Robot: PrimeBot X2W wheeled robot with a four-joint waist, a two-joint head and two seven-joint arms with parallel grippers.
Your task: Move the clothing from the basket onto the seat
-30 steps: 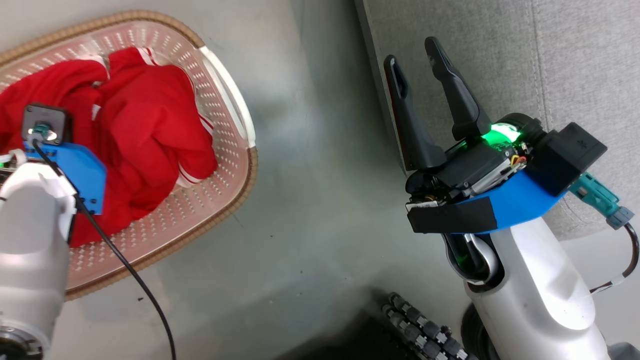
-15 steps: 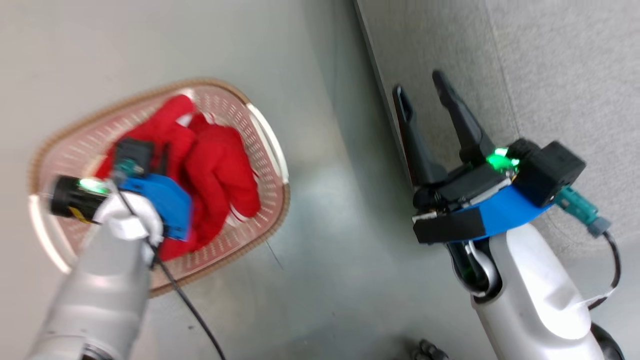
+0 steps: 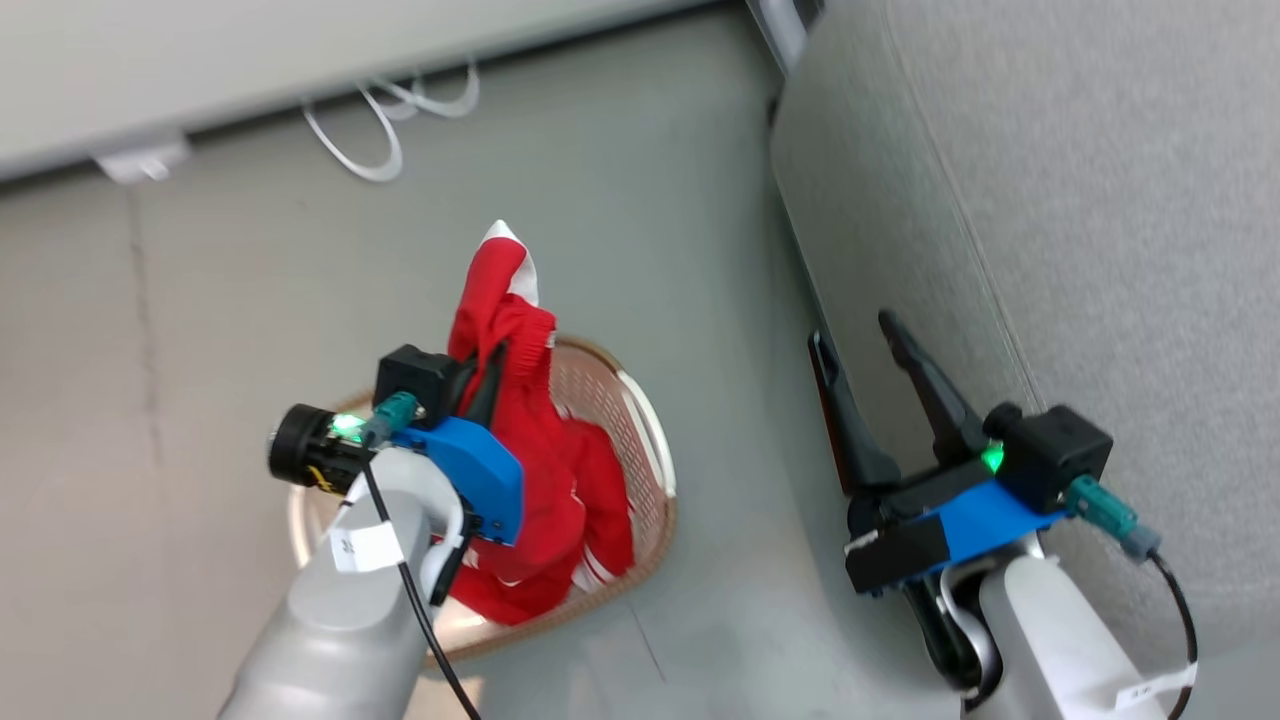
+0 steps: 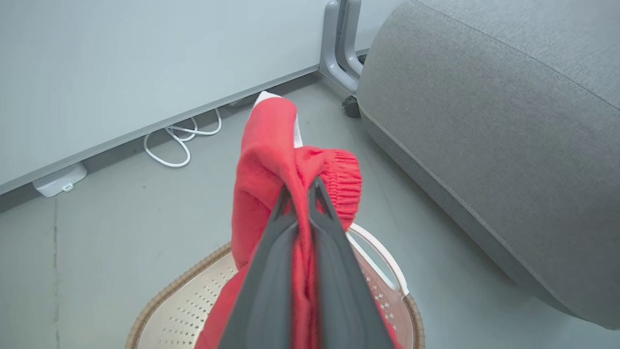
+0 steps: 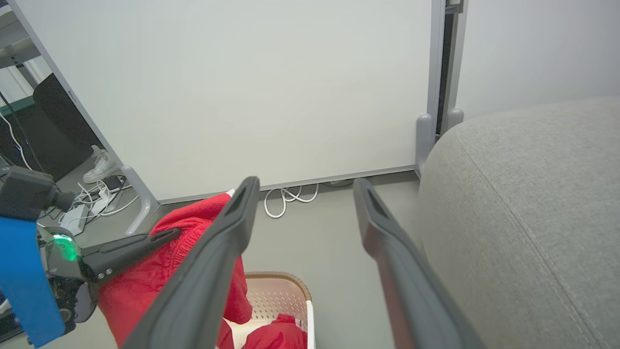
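My left gripper (image 3: pixel 490 362) is shut on a red garment (image 3: pixel 515 400) with a ribbed waistband, held up above the cream basket (image 3: pixel 655 470). The cloth hangs from the fingers down into the basket, where more red fabric (image 5: pixel 276 335) lies. In the left wrist view the gripper (image 4: pixel 301 188) pinches the garment (image 4: pixel 264 160) over the basket's brown rim (image 4: pixel 160 296). My right gripper (image 3: pixel 853 332) is open and holds nothing, beside the front face of the grey seat (image 3: pixel 1100 200). In the right wrist view its fingers (image 5: pixel 232 218) frame the floor and the white cable.
A pale partition wall stands behind the basket, with a looped white cable (image 3: pixel 385 125) and a white power block (image 4: pixel 58 180) at its base. A grey partition foot with a caster (image 4: pixel 341 53) stands at the seat's far corner. Grey floor lies between basket and seat.
The head camera has pulled back and tilted, shifting the whole picture. My left gripper has risen out of the basket with the red garment. The right gripper stays open.
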